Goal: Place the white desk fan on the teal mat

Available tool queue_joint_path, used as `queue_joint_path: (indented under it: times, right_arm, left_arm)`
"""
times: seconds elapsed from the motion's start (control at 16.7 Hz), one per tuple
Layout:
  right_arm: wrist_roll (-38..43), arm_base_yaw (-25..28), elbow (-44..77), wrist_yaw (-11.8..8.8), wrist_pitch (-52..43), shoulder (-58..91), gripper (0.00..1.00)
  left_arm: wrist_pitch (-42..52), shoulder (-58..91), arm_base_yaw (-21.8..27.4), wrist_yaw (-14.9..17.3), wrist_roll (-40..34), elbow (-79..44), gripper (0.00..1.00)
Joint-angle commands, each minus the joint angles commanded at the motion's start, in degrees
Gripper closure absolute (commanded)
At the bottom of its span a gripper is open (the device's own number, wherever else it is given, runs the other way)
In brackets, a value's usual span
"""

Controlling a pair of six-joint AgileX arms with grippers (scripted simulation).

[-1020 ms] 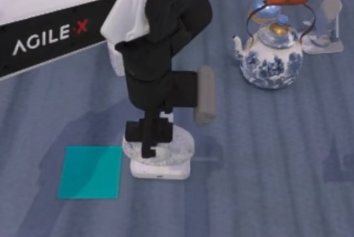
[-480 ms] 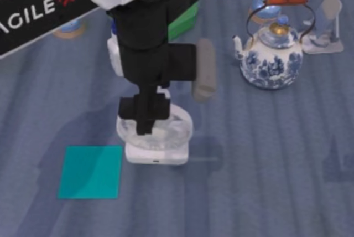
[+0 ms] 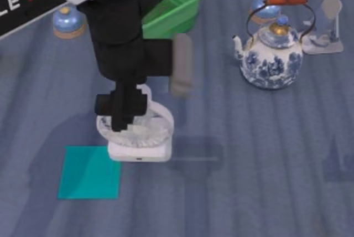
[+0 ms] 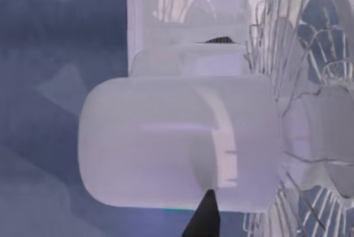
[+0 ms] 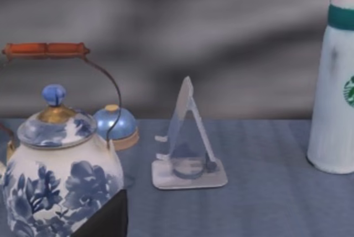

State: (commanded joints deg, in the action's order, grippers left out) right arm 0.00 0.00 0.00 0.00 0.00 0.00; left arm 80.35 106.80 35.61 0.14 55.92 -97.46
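Note:
The white desk fan (image 3: 148,135) hangs just above the table with my left gripper (image 3: 123,116) shut on it from above. Its rounded base (image 3: 138,152) sits at the upper right corner of the teal mat (image 3: 88,173), which lies flat at the front left. In the left wrist view the fan's cylindrical motor housing (image 4: 166,143) fills the middle, the wire cage (image 4: 310,109) is beside it, and one dark fingertip (image 4: 204,217) presses against the housing. My right arm is parked outside the top view, with its wrist camera facing the teapot.
A green tub (image 3: 174,7) stands at the back behind my left arm, with a blue bell (image 3: 69,21) to its left. A blue-and-white teapot (image 3: 271,54) and a clear stand (image 3: 329,26) are at the back right. A white cup (image 5: 334,82) shows in the right wrist view.
My left gripper has carried the fan leftward toward the teal mat, and the fan's base now reaches the mat's corner. The green tub and blue bell have come into view behind the arm.

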Motion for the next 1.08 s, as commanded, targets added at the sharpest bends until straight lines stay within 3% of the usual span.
queue_joint_path:
  times: [0.42,0.72,1.08]
  right_arm:
    - [0.0,0.0,0.0,0.0,0.0,0.0,0.00]
    - [0.0,0.0,0.0,0.0,0.0,0.0,0.00]
    - [0.0,0.0,0.0,0.0,0.0,0.0,0.00]
  left_arm:
    - [-1.9,-13.4,-12.7,0.3,10.3,16.2,1.00]
    - [-2.1,-13.7,-13.0,0.3,10.8,16.8,1.00]
    - [-9.6,-13.1,-13.3,0.3,10.9,23.6,1.00]
